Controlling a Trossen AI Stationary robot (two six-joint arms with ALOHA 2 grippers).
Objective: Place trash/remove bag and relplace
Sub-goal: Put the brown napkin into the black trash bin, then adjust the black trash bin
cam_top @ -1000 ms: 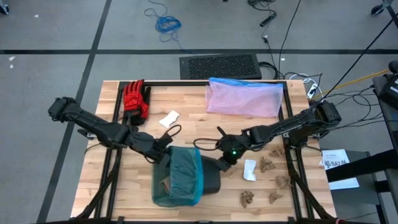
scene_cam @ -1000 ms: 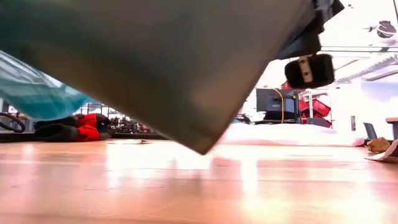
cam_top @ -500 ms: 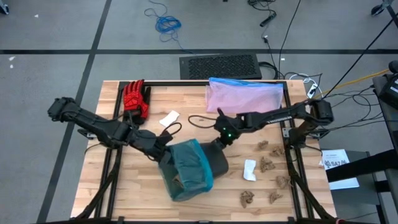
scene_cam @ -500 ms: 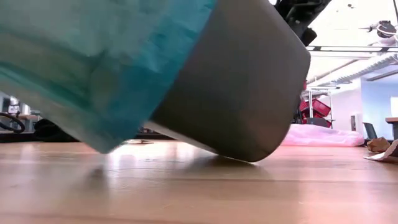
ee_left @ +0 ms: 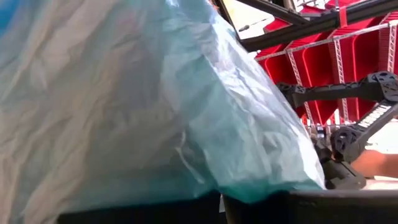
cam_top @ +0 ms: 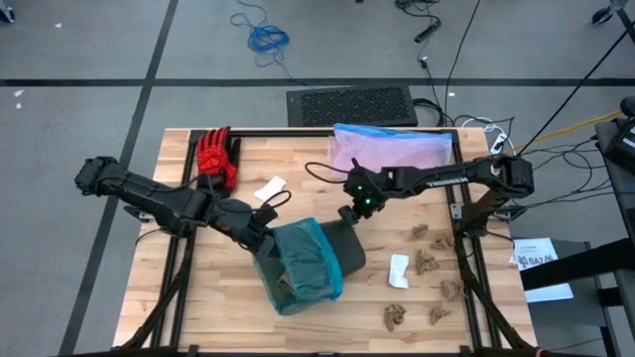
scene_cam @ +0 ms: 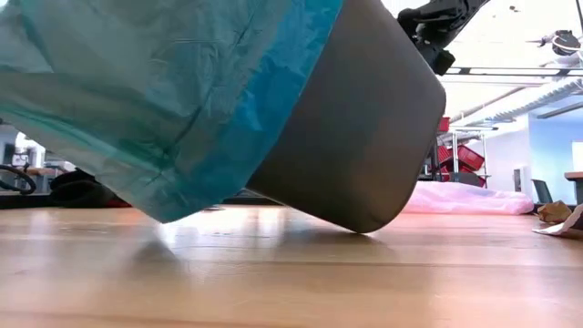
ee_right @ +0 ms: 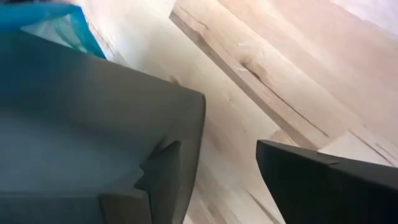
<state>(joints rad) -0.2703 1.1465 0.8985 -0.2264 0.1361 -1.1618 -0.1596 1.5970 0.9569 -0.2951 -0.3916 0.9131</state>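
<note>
A dark grey bin [cam_top: 342, 250] lies tilted at the table's middle. The teal-green bag [cam_top: 301, 266] lines its mouth and folds over its rim. In the low view the bin [scene_cam: 364, 137] rests on its base's lower edge with the mouth end raised, and the bag's overhang [scene_cam: 164, 118] sags toward the table. Brown crumpled trash [cam_top: 284, 289] shows inside the bag. My left gripper [cam_top: 260, 233] is shut at the bag-covered rim. My right gripper [cam_top: 349, 210] stands open just beyond the bin's base; the right wrist view shows its fingers [ee_right: 298, 186] apart beside the bin's wall [ee_right: 93, 124]. My left gripper holds the bin's mouth end at the bag-covered rim [cam_top: 268, 241], coming from the table's left and slanting down. The bag [ee_left: 155, 106] fills its wrist view and hides the fingers, so bag alone or bag with rim cannot be told. The mouth end hangs raised from this hold.
Brown crumpled paper pieces [cam_top: 427, 263] and a white scrap [cam_top: 398, 270] lie at the right. A pale pink bag [cam_top: 389, 154] lies along the far edge, with red gloves [cam_top: 215, 159] at the far left and a white scrap [cam_top: 270, 188] nearby.
My right gripper has opened and let go of the bin's base, moving toward the far edge. The bin has turned about, its base swinging toward the far edge, and it now sits with its base edge on the table. My left gripper has kept its hold.
</note>
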